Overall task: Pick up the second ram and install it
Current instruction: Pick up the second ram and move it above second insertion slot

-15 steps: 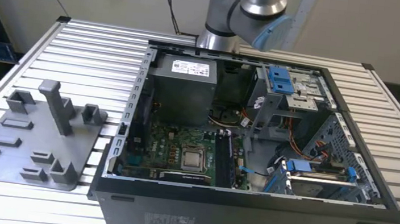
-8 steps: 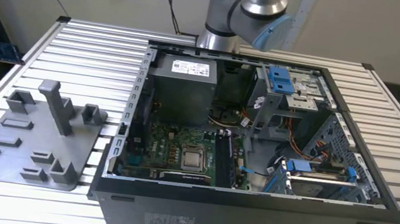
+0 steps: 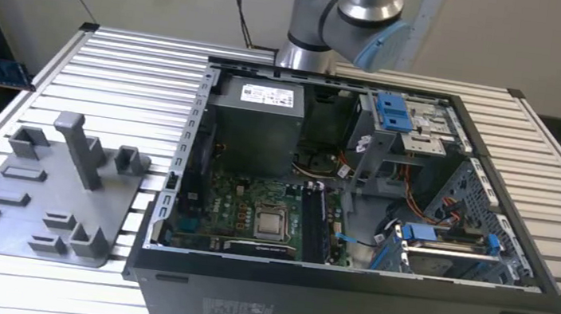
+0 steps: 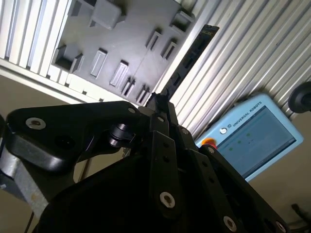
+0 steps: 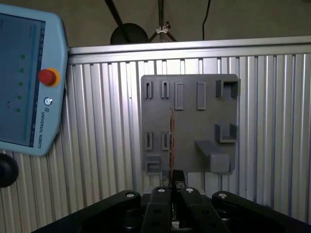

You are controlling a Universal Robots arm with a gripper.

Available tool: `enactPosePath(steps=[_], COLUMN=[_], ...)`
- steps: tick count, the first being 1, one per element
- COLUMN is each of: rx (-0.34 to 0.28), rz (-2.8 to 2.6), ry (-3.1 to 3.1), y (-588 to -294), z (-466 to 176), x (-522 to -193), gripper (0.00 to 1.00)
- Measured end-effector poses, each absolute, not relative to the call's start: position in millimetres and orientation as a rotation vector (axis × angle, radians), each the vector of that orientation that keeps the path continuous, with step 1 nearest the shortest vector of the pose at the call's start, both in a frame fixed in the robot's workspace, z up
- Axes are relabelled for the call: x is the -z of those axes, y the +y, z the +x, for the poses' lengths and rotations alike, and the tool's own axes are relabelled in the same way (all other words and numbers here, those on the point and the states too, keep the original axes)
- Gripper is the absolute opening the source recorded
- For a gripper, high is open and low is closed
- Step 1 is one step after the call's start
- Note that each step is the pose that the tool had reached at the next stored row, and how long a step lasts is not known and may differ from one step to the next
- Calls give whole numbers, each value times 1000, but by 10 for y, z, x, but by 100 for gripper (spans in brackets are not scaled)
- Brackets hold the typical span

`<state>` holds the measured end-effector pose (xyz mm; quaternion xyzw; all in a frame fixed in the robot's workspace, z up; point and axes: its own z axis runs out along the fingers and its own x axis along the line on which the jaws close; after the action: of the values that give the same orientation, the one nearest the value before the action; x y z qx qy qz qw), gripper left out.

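Second ram is held at one end by the gripper, and the black fingers are pinched tight on it. In the second wrist view it is seen as a long, thin, dark stick that pokes out past the fingertips. In the first wrist view it is seen from its thin edge, like a line standing straight out of the gripper. The ram is held up in the air, and behind it a flat grey fixture plate with little slots and blocks is seen. This plate is laid on a table made of long metal slats. In the exterior view the plate is found at the exterior view's left, on the near part of the table, just beside an open computer case. Inside the case a green motherboard is seen lying flat, with a grey power box at the far side of it. The robot arm is seen at the far side of the case, reaching up high. A blue screen pad with a red button is seen in both wrist views, close to the table's edge.
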<state>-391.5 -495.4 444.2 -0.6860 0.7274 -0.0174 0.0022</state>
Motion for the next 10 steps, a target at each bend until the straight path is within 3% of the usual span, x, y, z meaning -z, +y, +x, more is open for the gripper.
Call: enactPosePath(steps=[10], rx=[55], rz=[-2152], ry=[2282], y=[-4953], z=[-3822], x=[-4443], gripper=[14])
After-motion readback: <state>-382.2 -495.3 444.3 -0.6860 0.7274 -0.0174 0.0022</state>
